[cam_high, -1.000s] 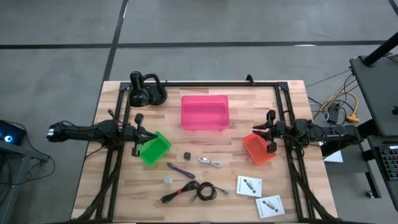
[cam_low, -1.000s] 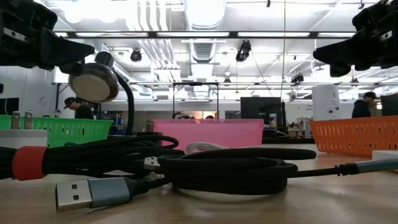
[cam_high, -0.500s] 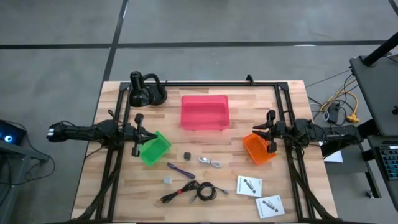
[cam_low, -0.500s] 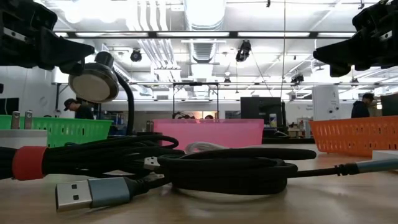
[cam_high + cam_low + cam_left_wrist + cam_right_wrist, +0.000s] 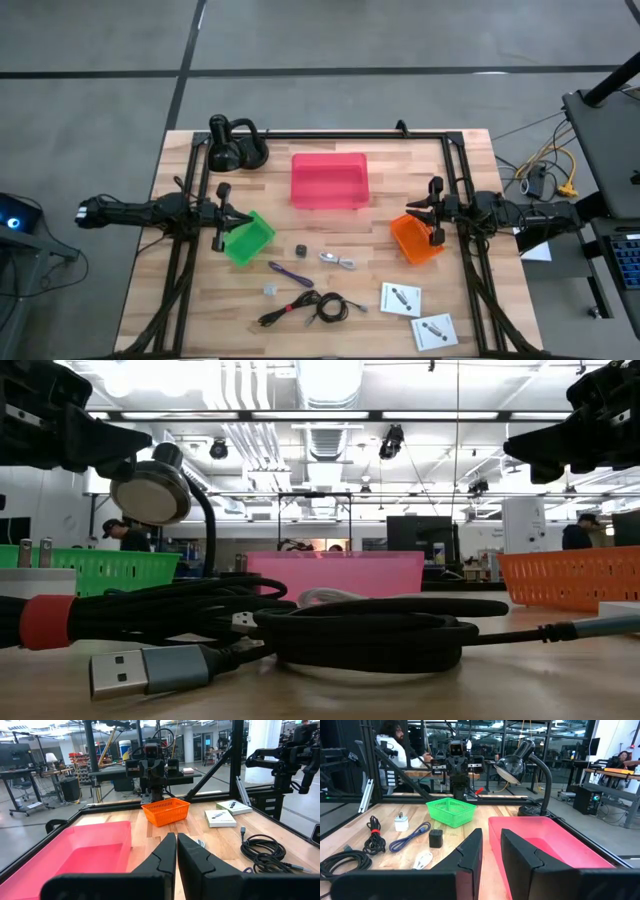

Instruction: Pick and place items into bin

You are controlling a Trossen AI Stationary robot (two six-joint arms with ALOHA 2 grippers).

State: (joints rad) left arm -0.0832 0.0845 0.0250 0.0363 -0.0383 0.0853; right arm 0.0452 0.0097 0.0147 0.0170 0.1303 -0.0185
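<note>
Left end effector (image 5: 222, 216) parked at the left edge of the table (image 5: 190, 290), fingers pressed together, holding nothing. The green basket (image 5: 248, 238) sits just beside it, toward the table's centre.

Items lie loose on the near half, all inward of that end effector and none in a bin yet: purple cable (image 5: 289, 272), tiny clear piece (image 5: 269, 289), black coiled cable (image 5: 312, 308), tiny dark cube (image 5: 300, 249), short silvery cable (image 5: 341, 260), then two flat white packets (image 5: 401, 298) nearer the right arm. The pink bin (image 5: 329, 180) stands between the two arms, on the far side of the items.

Right end effector (image 5: 434, 211) at the right edge, above the orange basket (image 5: 415, 239); fingers narrow with a slim gap, empty.

Judgement: no pick begun. To do it well, open fully before descending, take the nearest item per arm, and straddle a cable across its bundle, not an end, so it lifts whole. The packets lie flat; an edge grip looks likely to slip.
</note>
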